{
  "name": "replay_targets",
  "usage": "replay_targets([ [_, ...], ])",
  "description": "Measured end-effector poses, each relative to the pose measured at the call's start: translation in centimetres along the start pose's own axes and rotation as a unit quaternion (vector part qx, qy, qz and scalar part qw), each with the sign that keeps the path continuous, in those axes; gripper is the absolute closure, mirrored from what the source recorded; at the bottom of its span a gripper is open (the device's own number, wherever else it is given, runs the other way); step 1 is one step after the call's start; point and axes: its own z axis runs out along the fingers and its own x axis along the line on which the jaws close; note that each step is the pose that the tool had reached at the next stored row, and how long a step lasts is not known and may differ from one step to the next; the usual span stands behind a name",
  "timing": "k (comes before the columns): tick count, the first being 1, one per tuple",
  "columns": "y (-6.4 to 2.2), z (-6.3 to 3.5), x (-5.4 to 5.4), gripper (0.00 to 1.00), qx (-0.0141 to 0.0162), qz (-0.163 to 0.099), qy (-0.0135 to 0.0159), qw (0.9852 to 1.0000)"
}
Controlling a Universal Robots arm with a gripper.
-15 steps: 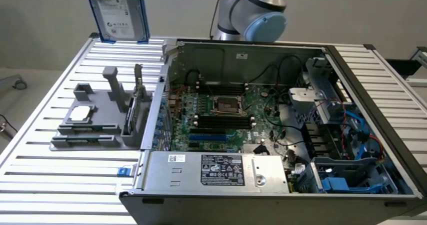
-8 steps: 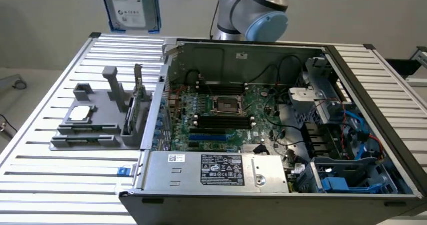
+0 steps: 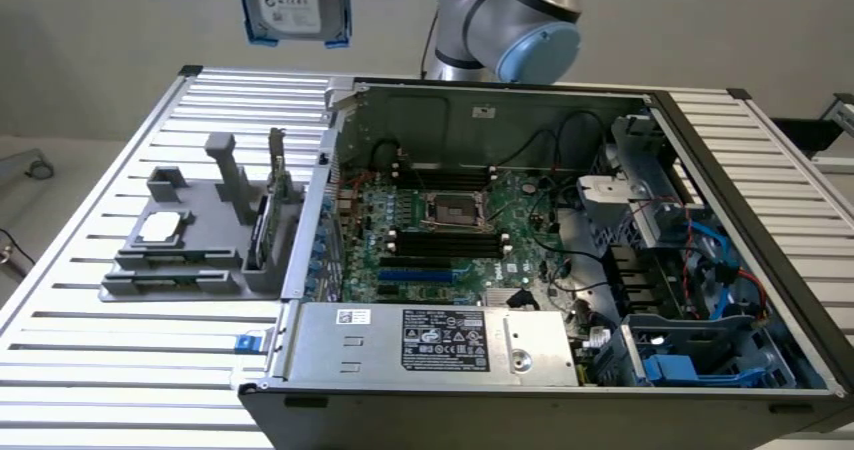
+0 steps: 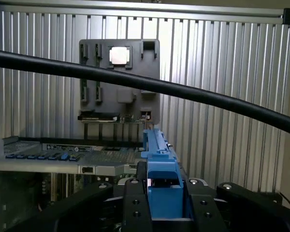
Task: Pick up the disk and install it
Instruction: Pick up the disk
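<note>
Your gripper (image 4: 163, 195) is clamped on the disk (image 3: 294, 5) right now. In the wrist view the fingers (image 4: 134, 203) pinch its blue frame from both sides. In the exterior view the disk hangs high in the air, over the far edge of the table (image 3: 80, 360) and towards that view's left. It's well clear of the open computer case (image 3: 534, 415) and the grey holder (image 3: 147, 270) with the little chip (image 3: 160, 227) on it.

Handling-wise, I'd treat it as a stiff, fairly heavy slab for its size: metal body, no flex. The plastic frame is the softer bit and probably a touch slick, so squeeze across the frame rails like you're doing, not on the labelled face. Drives hate knocks, so no bumping the case walls.

Hard to tell from here how deep the frame sits between the fingers. It might be only the end of it, so it could pivot if it catches on something.
</note>
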Motion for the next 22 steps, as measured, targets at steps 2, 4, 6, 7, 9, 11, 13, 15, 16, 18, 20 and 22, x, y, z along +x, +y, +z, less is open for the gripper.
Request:
replay_targets([
  [2,-0.85,-0.14,0.1,0.67,-0.0027,0.000,-0.0010,1.0000],
  [4,-1.74,-0.44,0.1,0.67,-0.0034,0.000,-0.0039,1.0000],
  [6,-2.64,-0.83,0.2,0.67,-0.0032,0.000,-0.0068,1.0000],
  [7,-3.08,-0.90,0.4,0.67,-0.0032,0.000,-0.0069,1.0000],
  [9,-3.99,-1.10,0.6,0.67,-0.0035,0.000,-0.0071,1.0000],
  [11,-4.87,-1.28,0.8,0.67,-0.0034,0.000,-0.0082,1.0000],
  [13,-5.76,-1.43,1.0,0.67,-0.0034,0.000,-0.0096,0.9999],
  [15,-6.69,-1.54,1.3,0.67,-0.0033,-0.001,-0.0111,0.9999],
  [16,-7.12,-1.58,1.4,0.67,-0.0033,0.000,-0.0120,0.9999],
  [18,-8.04,-1.69,1.6,0.67,-0.0032,-0.001,-0.0139,0.9999],
  [20,-8.93,-1.78,1.7,0.67,-0.0032,-0.001,-0.0156,0.9999],
  [22,-9.82,-1.82,2.0,0.67,-0.0031,-0.001,-0.0162,0.9999],
])
